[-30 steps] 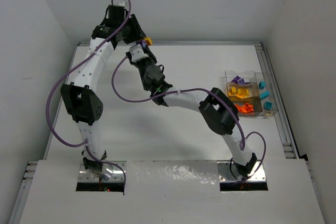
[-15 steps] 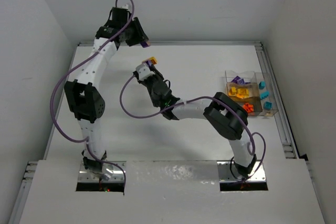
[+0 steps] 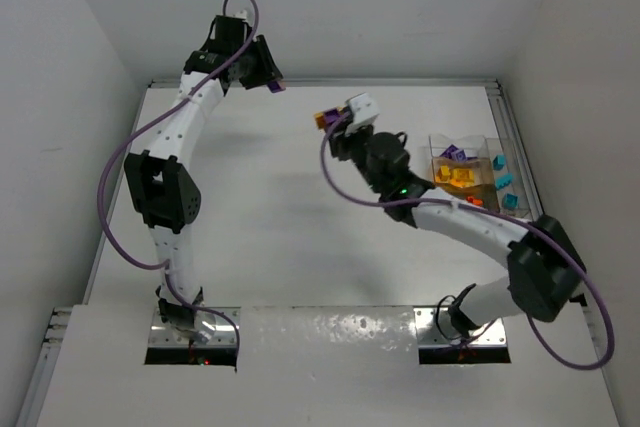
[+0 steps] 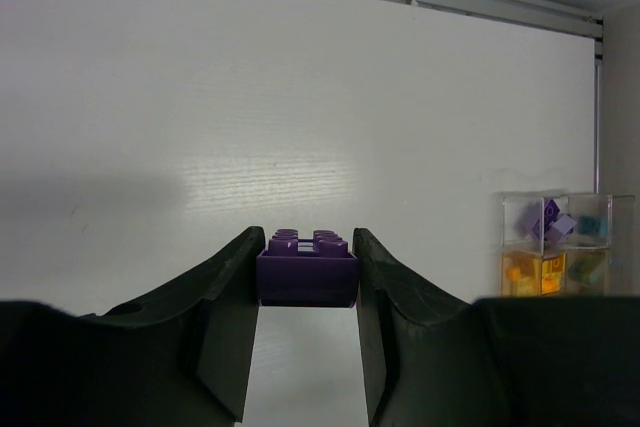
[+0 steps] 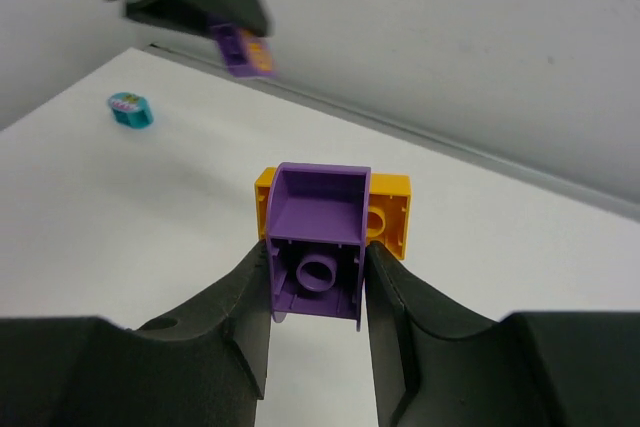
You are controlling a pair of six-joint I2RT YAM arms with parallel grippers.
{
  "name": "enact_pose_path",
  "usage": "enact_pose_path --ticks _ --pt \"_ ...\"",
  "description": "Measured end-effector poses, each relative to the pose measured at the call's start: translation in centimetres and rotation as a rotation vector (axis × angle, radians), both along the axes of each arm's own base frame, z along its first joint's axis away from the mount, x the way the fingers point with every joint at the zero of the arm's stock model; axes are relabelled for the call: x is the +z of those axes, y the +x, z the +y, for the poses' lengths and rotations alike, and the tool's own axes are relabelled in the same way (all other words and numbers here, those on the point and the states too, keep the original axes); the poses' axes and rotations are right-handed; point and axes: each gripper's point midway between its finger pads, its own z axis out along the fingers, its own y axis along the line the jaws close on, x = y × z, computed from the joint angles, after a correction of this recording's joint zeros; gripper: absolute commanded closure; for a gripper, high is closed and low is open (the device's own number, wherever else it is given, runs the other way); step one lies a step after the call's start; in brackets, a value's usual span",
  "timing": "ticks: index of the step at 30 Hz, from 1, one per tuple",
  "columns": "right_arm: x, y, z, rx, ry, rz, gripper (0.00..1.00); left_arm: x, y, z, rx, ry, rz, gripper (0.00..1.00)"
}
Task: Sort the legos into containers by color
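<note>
Presently, joined purple and orange legos (image 5: 318, 217) are pinched by the right gripper (image 5: 316, 259) over the table (image 3: 250, 247) middle, nearer the right-edge containers (image 3: 487, 139) than the left gripper (image 4: 306, 252), by which a purple brick (image 4: 307, 272) is clamped near the far edge.

Two grippers (image 4: 307, 245) (image 5: 318, 259), one container cluster (image 3: 487, 145) — many legos (image 3: 462, 206)

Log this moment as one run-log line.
left end effector: shut on purple brick | right end effector: shut on purple-yellow brick pair | teal brick: loose on table | containers: partly filled
</note>
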Motion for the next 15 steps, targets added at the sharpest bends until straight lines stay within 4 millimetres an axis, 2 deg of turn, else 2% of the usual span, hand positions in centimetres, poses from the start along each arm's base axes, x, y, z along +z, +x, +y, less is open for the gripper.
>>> enact_pose_path --ticks 4,5,8,15 --pt "0.7 1.5 -6.3 -0.028 0.046 0.112 1.0 0.0 -0.1 -0.1 -0.014 0.003 -0.001 1.0" --pt "0.7 1.6 -7.1 -0.026 0.041 0.135 1.0 0.0 -0.1 -0.1 -0.017 0.002 -0.001 1.0" --pt "0.3 1.0 -8.1 0.034 0.018 0.218 1.0 0.0 -0.3 -0.4 -0.039 -0.001 -0.002 1.0" --pt "-0.6 -0.3 -8.3 0.136 -0.008 0.34 1.0 -0.4 -1.1 -1.2 -0.197 0.067 -0.036 1.0"
